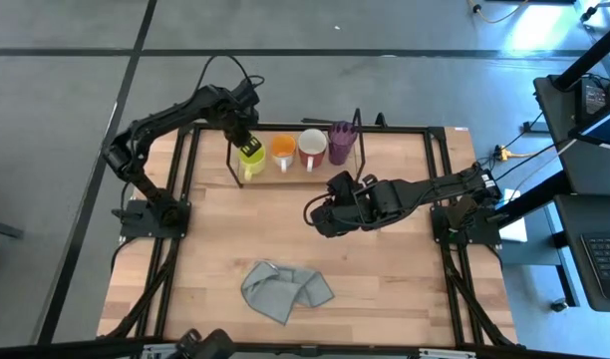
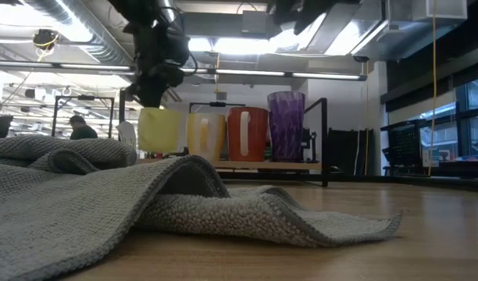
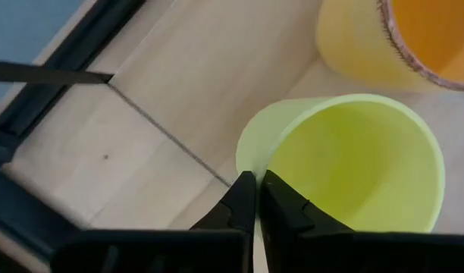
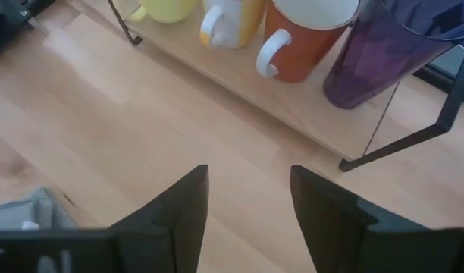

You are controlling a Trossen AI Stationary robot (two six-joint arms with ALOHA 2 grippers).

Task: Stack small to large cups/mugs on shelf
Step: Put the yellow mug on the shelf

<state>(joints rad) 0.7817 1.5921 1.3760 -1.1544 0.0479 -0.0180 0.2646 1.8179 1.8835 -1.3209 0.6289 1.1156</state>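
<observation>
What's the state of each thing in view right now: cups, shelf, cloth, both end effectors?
yellow-green mug: upright on shelf, rim pinched by left end effector
orange mug: upright on shelf
red mug: upright on shelf
purple tumbler: upright on shelf
shelf: holds four cups in a row
grey cloth: crumpled on table
left end effector: shut on mug rim
right end effector: open, empty, over table

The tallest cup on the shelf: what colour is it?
Translucent purple; the tumbler shows best in the low view.

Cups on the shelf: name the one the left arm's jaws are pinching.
The yellow-green mug, at the row's left end on the shelf. The left gripper has its jaws shut on the mug's rim; the other three cups stand untouched.
</observation>
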